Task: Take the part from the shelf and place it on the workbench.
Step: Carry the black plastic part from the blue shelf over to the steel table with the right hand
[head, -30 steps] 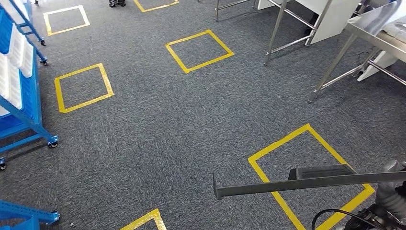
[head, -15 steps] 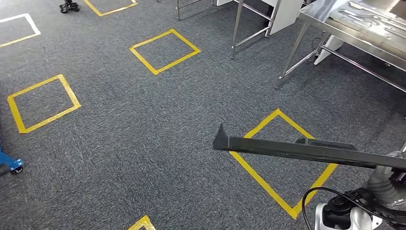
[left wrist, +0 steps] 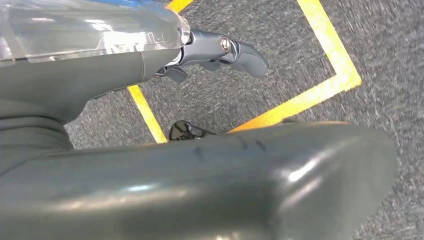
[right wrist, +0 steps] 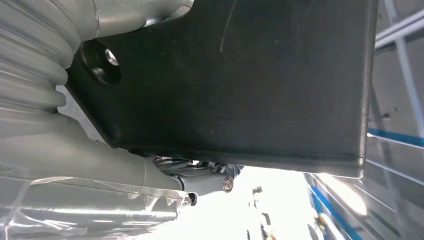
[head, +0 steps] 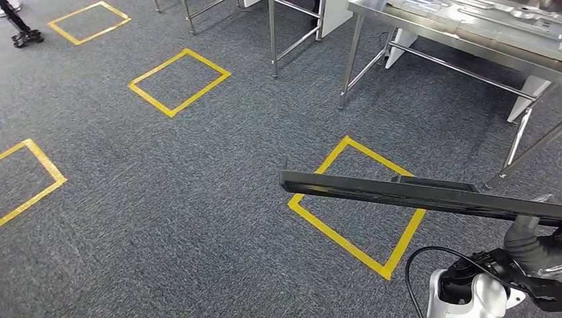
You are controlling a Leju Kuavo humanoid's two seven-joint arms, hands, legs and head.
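A long dark part (head: 397, 193) hangs level over the carpet, reaching from the picture's right edge towards the middle. My right hand (head: 530, 244) grips its near end at the lower right. The right wrist view shows the part's flat dark end plate (right wrist: 240, 80), with a round hole, lying against my right hand (right wrist: 60, 135). The steel workbench (head: 464, 30) stands ahead at the upper right, with metal pieces on its top. My left hand (left wrist: 150, 65) hangs over the carpet, holding nothing, with one dark finger (left wrist: 245, 54) stretched out.
Yellow tape squares mark the grey carpet, one (head: 351, 199) right under the part and another (head: 179, 81) farther left. The workbench's legs (head: 351, 63) and a second steel frame (head: 273, 40) stand ahead. A dark foot-like object (head: 26, 36) sits at the far left.
The camera has turned: the blue shelf has slid out of the picture on the left, and the workbench has come closer at the upper right. The part stays in my right hand.
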